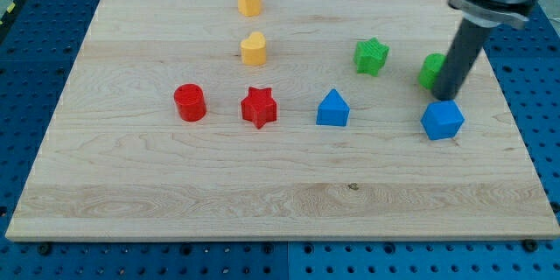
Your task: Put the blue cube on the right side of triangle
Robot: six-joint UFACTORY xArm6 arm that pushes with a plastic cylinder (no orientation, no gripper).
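Note:
The blue cube [442, 120] lies on the wooden board at the view's right. The blue triangle [332, 108] lies to its left, near the board's middle, well apart from it. My tip [446, 98] is at the end of the dark rod, low, just behind the cube's far side and touching or nearly touching it. The rod partly hides a green block [430, 71] behind it.
A green star [371, 56] lies up and right of the triangle. A red star [259, 107] and a red cylinder [189, 102] lie to the triangle's left. Two yellow blocks [249, 0] [254, 49] lie at the top middle. The board's right edge [516, 122] is close to the cube.

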